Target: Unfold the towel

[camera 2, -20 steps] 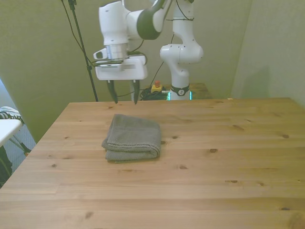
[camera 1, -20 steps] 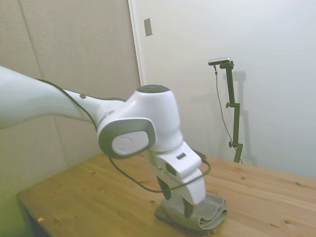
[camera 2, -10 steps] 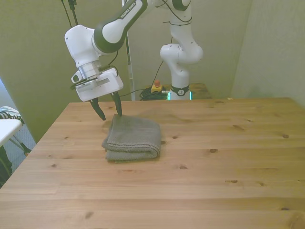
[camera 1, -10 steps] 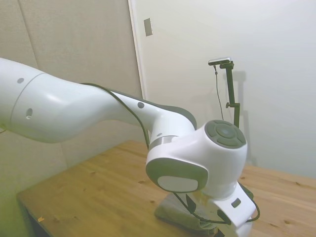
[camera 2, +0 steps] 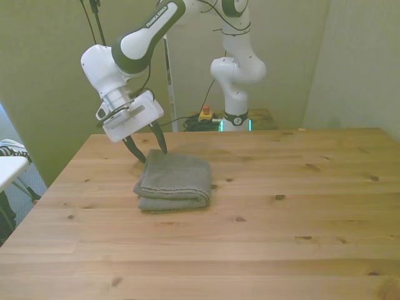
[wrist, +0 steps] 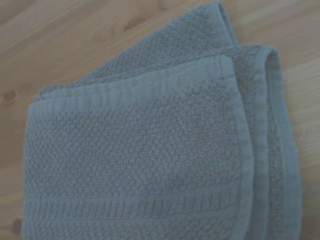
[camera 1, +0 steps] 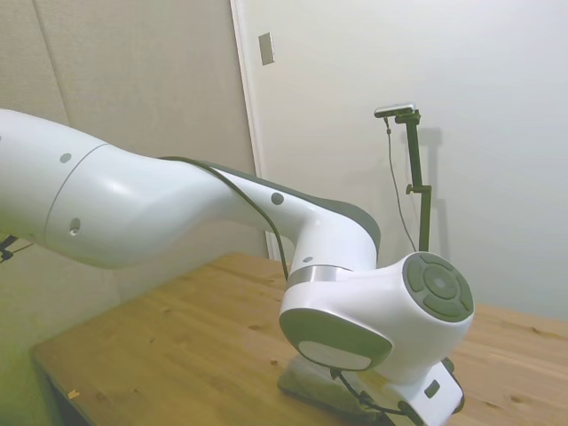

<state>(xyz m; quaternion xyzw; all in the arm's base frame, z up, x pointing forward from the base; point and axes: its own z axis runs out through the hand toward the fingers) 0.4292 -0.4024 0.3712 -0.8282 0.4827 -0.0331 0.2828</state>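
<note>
The towel [camera 2: 174,182] lies folded on the wooden bench [camera 2: 281,231], left of the middle in the front view. The robot's jaws [camera 2: 149,148] hang just above the towel's far left corner. They are spread apart and hold nothing. The close-up view shows the towel [wrist: 150,150] in layers with a thick edge band. The step looks like reaching in for a first grab. Next, the jaws should go lower, pinch only the top layer at that corner, then lift it and pull it open.
</note>
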